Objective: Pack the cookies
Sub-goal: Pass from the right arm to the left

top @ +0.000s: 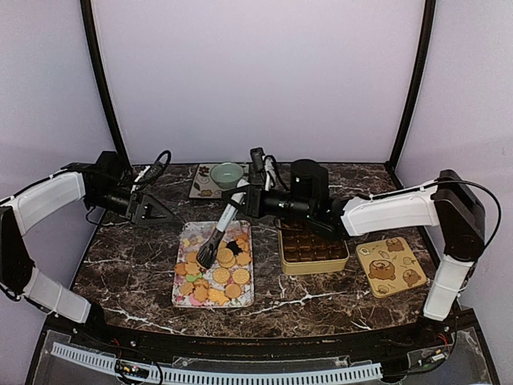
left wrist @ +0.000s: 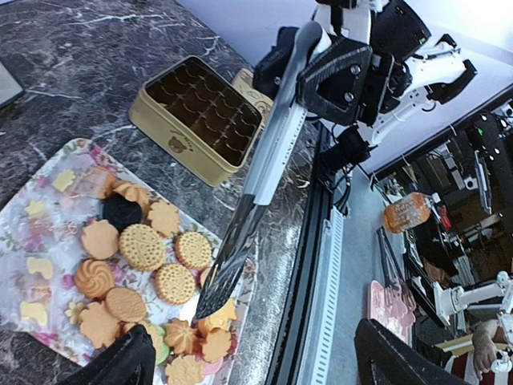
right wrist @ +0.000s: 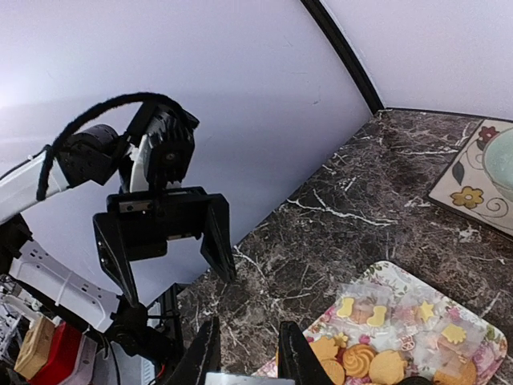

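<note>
Cookies (top: 215, 274), seemingly below right pincer (top: 244, 200)

Dark marbled table (top: 136, 265) carrying a floral tray (top: 183, 250), a gold divided tin (top: 313, 267), a bear-printed lid (top: 391, 266) and a patterned mat (top: 204, 189) at the back.

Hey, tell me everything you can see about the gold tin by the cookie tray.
The gold tin is a rectangular, metal-looking box, open, with a small bear emblem on its side. A grid of dividers inside makes many small compartments, all seemingly empty. It sits flat on the marble table, right of the floral tray, not touching it.
</note>
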Robot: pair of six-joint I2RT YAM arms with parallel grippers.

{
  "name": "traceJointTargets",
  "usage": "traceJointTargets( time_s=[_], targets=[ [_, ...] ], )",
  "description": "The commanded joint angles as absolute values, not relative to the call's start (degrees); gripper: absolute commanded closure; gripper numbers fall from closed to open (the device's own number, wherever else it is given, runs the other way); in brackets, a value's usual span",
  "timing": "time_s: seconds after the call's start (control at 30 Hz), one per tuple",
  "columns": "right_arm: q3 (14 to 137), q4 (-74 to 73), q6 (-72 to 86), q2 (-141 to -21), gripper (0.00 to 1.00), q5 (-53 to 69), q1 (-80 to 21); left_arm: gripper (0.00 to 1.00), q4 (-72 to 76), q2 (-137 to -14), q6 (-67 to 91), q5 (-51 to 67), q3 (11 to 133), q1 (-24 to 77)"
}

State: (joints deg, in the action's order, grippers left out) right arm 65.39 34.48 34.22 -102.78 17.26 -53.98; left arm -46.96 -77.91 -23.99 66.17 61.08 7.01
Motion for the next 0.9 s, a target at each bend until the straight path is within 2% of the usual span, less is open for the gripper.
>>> traceJointTargets(
  time_s=[0.0, 0.27, 0.67, 0.87],
  targets=[
    [68.7, 47.3, 43.4, -102.8, 0.86, 22.9, -53.2, 0.12, -49.6, -79.5, -28.4, 70.8, 60.0, 11.0],
    [69.7, 48.3, 45.2, -103.3, 0.76, 23.2, -53.0, 0.14, -48.0, -81.6, -27.9, 72.8, 60.3, 13.4],
    [70.4, 48.6, 45.4, -103.5, 0.72, 22.7, -53.1, 0.22, -50.0, -83.1, -30.6, 71.9, 59.8, 14.4],
    [70.7, 48.5, 45.2, -103.4, 0.70, 22.4, -53.1, 0.31, -49.5, -83.9, -30.2, 71.5, 59.9, 14.7]
  ],
)
